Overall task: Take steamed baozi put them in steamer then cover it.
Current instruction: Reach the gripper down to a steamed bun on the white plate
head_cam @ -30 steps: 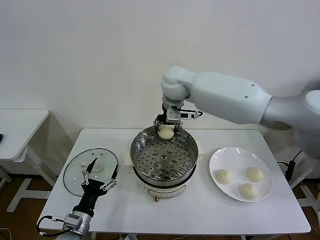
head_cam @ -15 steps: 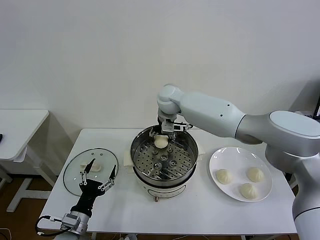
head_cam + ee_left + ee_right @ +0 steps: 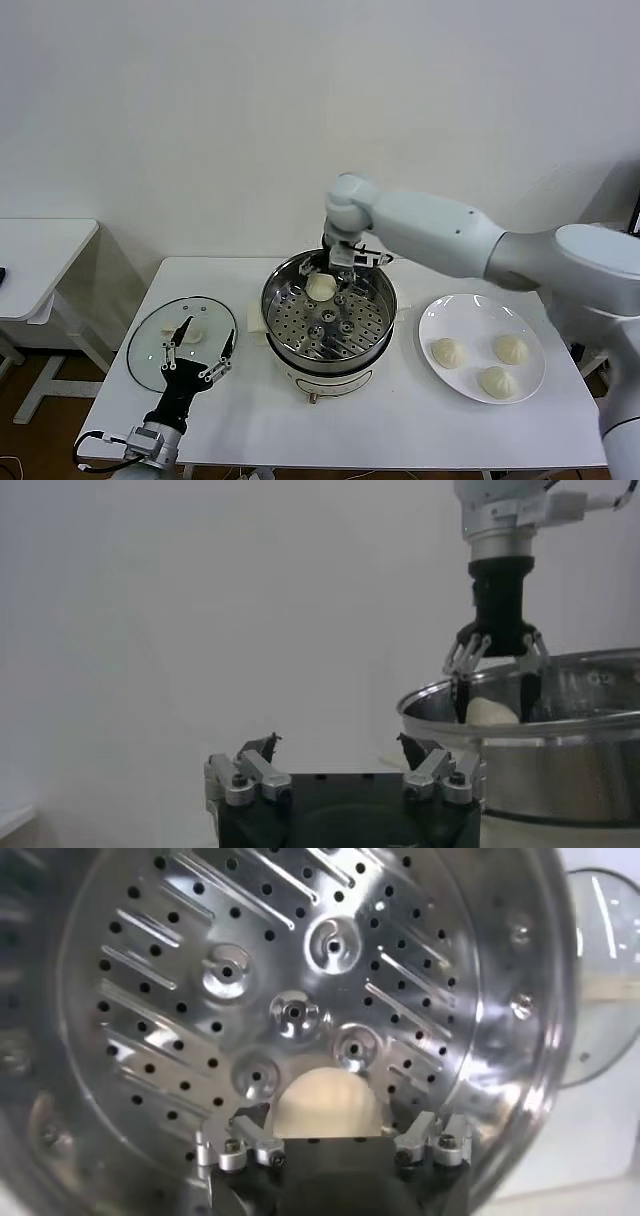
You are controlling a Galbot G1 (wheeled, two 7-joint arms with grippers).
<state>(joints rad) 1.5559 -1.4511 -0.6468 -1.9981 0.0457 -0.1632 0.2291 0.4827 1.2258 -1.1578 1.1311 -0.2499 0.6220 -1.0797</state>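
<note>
Resting between right claw (image 3: 327, 276) fingers, baozi (image 3: 320, 288) inside steamer (image 3: 375, 330)

We see off-white baozi (image 3: 321, 287) on the shiny silver, hole-dotted steamer (image 3: 330, 345); a white plate (image 3: 474, 308) sits lower right.

glass lid (image 3: 181, 341), white plate (image 3: 482, 312), white table (image 3: 400, 420)
</note>
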